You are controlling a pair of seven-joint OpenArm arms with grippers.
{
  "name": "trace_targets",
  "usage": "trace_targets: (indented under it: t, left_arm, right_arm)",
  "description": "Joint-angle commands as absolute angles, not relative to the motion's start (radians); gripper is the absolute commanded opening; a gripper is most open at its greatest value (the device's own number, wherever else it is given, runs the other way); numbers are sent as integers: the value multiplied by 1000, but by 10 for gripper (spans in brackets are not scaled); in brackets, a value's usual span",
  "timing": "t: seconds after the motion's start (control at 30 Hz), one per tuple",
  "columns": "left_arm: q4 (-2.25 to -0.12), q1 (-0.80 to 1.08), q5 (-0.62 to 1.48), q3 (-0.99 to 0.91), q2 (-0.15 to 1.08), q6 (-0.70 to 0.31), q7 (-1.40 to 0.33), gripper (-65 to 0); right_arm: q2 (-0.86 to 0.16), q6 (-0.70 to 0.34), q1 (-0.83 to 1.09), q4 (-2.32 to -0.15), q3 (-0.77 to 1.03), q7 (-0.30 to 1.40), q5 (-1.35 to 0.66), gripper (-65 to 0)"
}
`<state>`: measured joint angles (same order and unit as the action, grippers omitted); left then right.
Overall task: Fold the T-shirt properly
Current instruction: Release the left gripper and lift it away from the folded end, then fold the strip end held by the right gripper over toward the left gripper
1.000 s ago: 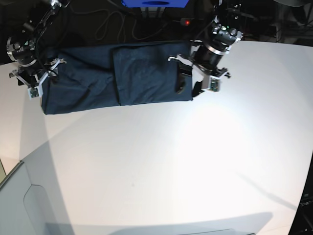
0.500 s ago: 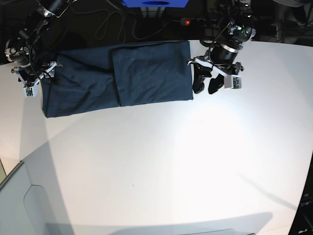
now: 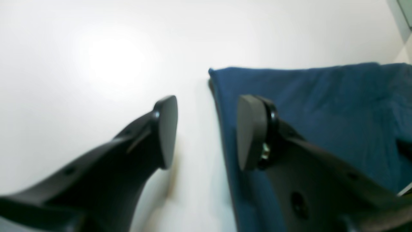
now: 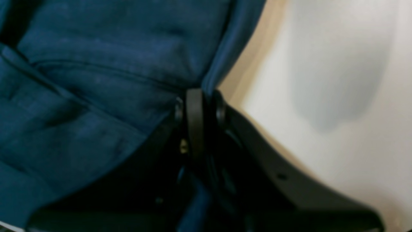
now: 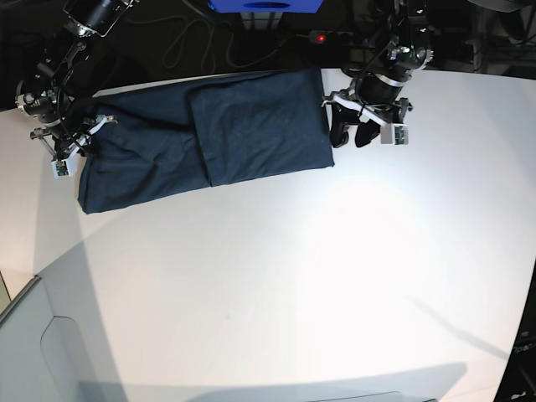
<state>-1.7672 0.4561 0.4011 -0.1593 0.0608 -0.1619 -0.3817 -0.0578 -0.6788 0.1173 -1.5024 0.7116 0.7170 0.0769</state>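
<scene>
Now, step: end-over-end fold of the T-shirt (image 5: 201, 142), judged from the right arm gripping one short end while the left stands free at the other.
T-shirt location: lies as a long folded band across the far part of the white surface (image 5: 335, 276), one doubled panel on top over the half toward the left arm; no neckline label visible.
Right gripper (image 4: 199, 106): clenched on the T-shirt's side edge, fabric pinched between the fingers, hem bunching up around the jaws in the right wrist view.
Left gripper (image 3: 206, 132): released, jaws apart, one finger (image 3: 167, 129) over bare surface, the other (image 3: 249, 132) over cloth, straddling the T-shirt's end edge; nothing held, no contact I can confirm.
Doing it well: likely need all layers in the right pinch, can't tell from the frames if the bottom layer is caught.
Next move, judged: left should drop and close on its corner, or pin it, before the right carries its end across.
Path: lift just clear, travel straight along the band, keep edges aligned.
Risk: single-corner grab drags the band askew; it already sits slightly tilted in the base view.
</scene>
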Motion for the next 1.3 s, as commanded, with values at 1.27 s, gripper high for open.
trace_targets:
  t: [1.27]
  left_arm:
    - [-1716,409,412,-151,50,-171,-367,-361]
  right_arm:
    - [62,-698,305,-2045,-140,779,-10,-649]
